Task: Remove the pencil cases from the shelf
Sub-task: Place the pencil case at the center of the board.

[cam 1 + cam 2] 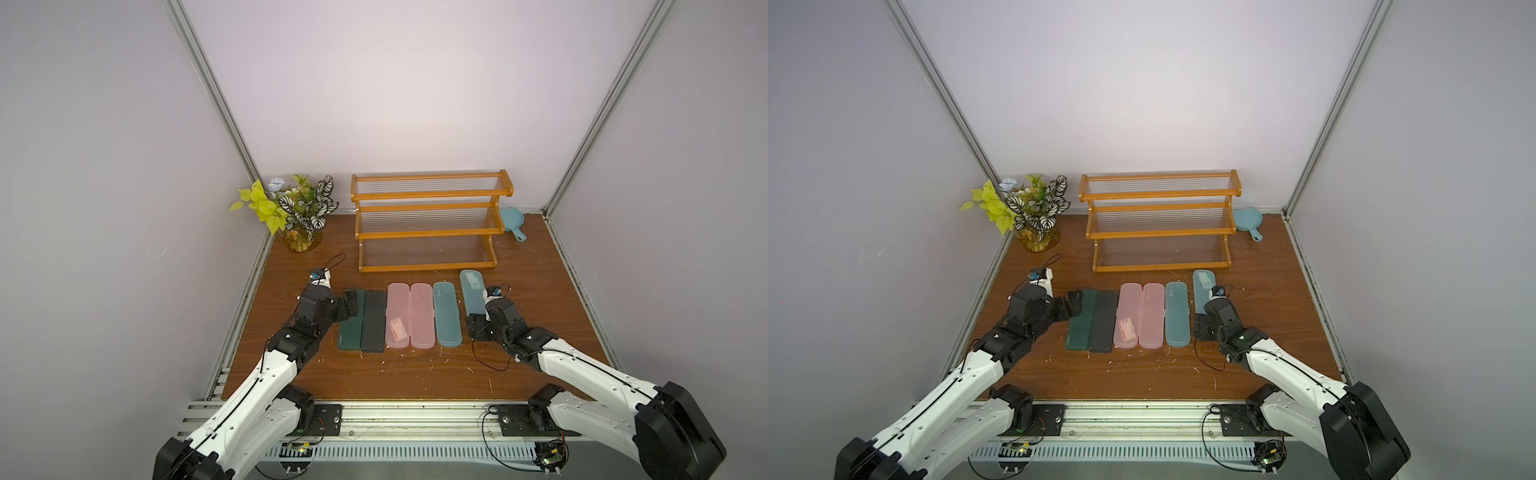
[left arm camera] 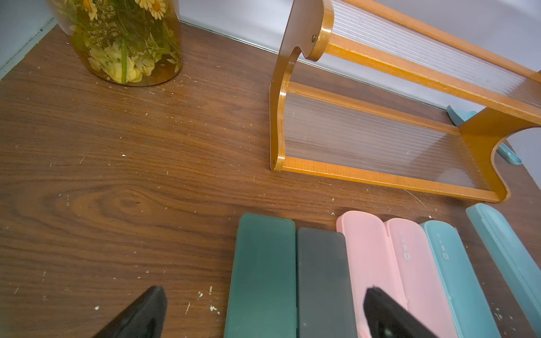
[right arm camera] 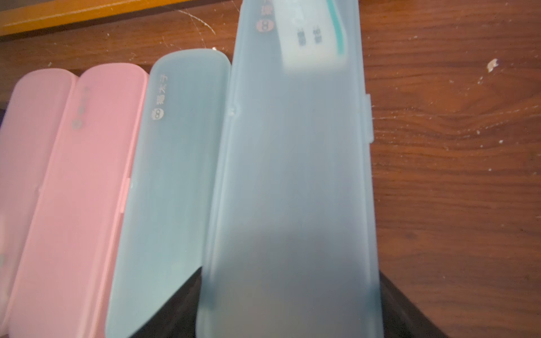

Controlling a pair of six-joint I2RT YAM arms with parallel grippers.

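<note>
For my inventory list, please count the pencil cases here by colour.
Dark green flat plastic pencil case: 1
Black flat plastic pencil case: 1
Translucent pink plastic pencil cases: 2
Teal plastic pencil cases: 2
Total: 6

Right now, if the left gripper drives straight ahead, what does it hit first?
Likely the dark green case, straight ahead of the open left gripper; the black case lies alongside it. Depth unclear.
</note>
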